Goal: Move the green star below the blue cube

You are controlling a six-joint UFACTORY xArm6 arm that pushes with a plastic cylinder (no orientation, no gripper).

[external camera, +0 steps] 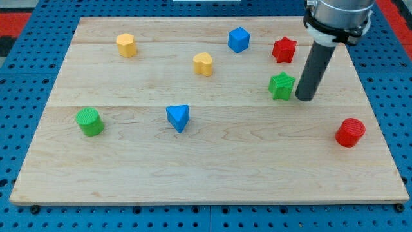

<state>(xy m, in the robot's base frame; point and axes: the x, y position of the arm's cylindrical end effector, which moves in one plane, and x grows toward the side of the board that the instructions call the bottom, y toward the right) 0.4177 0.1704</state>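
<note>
The green star (pixel 281 86) lies on the wooden board at the view's right, below and to the right of the blue cube (pixel 238 39), which sits near the view's top. My tip (pixel 305 99) rests on the board just to the right of the green star, very close to its right edge or touching it. The dark rod rises from the tip toward the view's top right.
A red star (pixel 284 49) sits above the green star. A yellow heart (pixel 203 64), a yellow hexagon (pixel 127 45), a blue triangle (pixel 178 118), a green cylinder (pixel 89 122) and a red cylinder (pixel 350 132) lie around the board (pixel 206 174).
</note>
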